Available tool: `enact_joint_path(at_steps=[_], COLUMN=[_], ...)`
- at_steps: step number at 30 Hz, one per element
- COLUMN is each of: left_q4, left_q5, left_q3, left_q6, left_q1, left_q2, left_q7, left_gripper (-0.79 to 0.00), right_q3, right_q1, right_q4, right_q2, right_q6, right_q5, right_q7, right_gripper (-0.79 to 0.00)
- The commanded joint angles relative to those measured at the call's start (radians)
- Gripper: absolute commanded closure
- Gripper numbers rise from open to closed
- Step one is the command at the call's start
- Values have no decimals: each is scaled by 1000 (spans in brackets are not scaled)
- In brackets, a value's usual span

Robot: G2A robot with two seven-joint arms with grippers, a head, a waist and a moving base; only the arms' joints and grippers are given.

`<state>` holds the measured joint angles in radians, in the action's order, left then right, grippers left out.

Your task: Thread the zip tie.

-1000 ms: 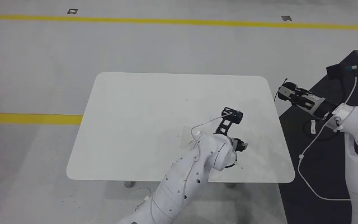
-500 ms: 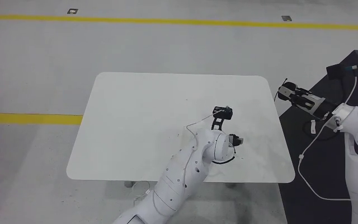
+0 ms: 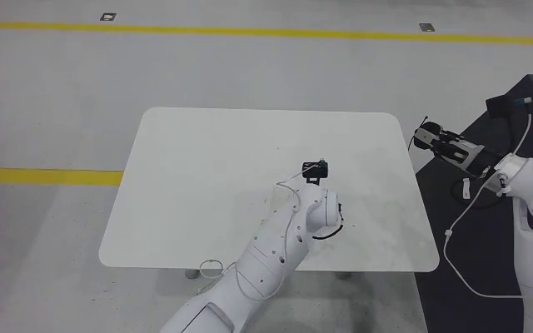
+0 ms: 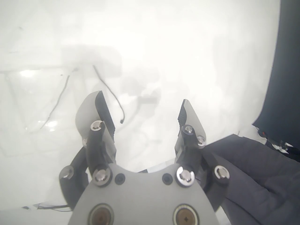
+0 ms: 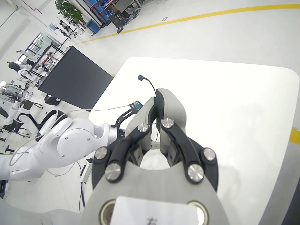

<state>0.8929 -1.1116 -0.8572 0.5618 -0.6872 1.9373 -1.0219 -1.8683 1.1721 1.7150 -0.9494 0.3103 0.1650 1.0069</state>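
The white table [image 3: 216, 183] lies under my left gripper [image 4: 141, 97], whose jaws stand wide with nothing between them. My right gripper [image 5: 156, 98], just beyond the table's edge, is pinched tight on the black zip tie [image 5: 150, 83], its head [image 5: 140, 77] curving free past the fingertips. I judge the limp strip could swivel or slip in that grip, spoiling the alignment for threading.

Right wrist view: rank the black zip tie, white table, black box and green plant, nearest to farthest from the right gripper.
1. Black plastic zip tie: pinched in the shut jaws of the right gripper.
2. White rounded table: directly below and ahead.
3. Large black rectangular box: beyond the table's edge.
4. Green leafy potted plant: farthest, well behind the box.
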Motion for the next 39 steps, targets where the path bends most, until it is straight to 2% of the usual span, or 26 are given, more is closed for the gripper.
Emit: enact_joint_path(at_steps=[1,4,6,8,16,24,28,36,39], left_q4=[-28,-59,-79,-102,-183,-222,-244,-278,-291], left_q5=[-2,27,33,45,61,105,130,159,156], left_q3=[3,2,5,8,45,93,113,152,173], left_q6=[20,15,22,25,45,51,62,89,113], left_q1=[11,23,31,39,75,101,115,139,148], left_q2=[4,13,17,20,31,43,48,55,59], left_q7=[11,-2,-2,-2,3,20,28,39,43], left_gripper=[-486,-434,-437,-388,-382,-357,-332,-228,-225], right_q3=[0,0,0,0,0,0,0,0,0], right_q1=[0,0,0,0,0,0,0,0,0], right_q4=[0,0,0,0,0,0,0,0,0], right_q2=[0,0,0,0,0,0,0,0,0], right_q6=[0,0,0,0,0,0,0,0,0], right_q5=[0,0,0,0,0,0,0,0,0], right_q7=[0,0,0,0,0,0,0,0,0], right_gripper=[0,0,0,0,0,0,0,0,0])
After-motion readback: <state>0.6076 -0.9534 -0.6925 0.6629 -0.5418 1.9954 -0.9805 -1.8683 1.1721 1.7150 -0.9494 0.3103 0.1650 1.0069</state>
